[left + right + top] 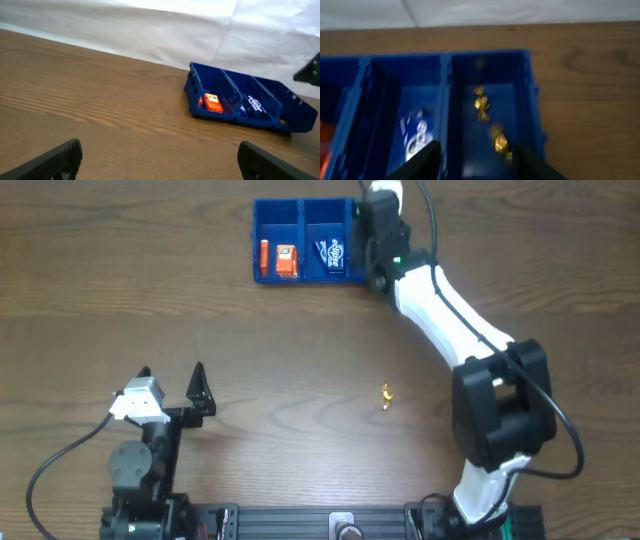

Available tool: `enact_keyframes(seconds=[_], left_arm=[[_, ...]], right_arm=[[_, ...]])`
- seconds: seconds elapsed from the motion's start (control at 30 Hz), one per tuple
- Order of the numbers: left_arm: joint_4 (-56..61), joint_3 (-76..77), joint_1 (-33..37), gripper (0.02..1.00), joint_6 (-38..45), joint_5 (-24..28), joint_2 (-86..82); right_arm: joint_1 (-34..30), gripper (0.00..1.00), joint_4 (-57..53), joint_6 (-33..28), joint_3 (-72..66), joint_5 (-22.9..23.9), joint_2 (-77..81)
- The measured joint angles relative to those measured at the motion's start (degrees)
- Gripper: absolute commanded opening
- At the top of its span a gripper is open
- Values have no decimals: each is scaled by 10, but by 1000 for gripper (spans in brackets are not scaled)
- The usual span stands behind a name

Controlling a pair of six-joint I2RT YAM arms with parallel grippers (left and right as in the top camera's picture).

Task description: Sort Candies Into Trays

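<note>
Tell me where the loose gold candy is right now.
In the top view the gold candy lies alone on the table, right of centre, below the blue tray and left of the right arm.

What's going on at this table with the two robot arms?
The robot is sorting candies into a blue tray. The right gripper hangs open over the tray's end compartment, where gold candies lie. Orange candies and a blue-and-white candy sit in the other two compartments. One loose gold candy is on the table, and the left gripper rests open near its base.
</note>
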Motion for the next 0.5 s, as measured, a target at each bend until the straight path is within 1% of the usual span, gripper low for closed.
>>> enact_keyframes(seconds=[0.07,0.1,0.17,0.23,0.27,0.33,0.4,0.5], left_arm=[[0,0,0,998,0,0,0],[-1,0,0,996,0,0,0],[0,0,0,998,0,0,0],[0,0,0,996,0,0,0],[0,0,0,996,0,0,0],[0,0,0,998,0,0,0],[0,0,0,998,0,0,0],[0,0,0,998,0,0,0]], right_arm=[[5,551,2,4,-23,1,-24],[7,553,-7,7,-57,-2,-54],[8,553,-58,18,-160,-7,-172],[8,555,-96,28,-202,-15,-233],[8,555,-136,34,-239,-27,-275],[8,553,-161,44,-264,-40,-284],[9,553,-195,62,-314,-70,-281],[21,555,-203,79,-352,-100,-272]])
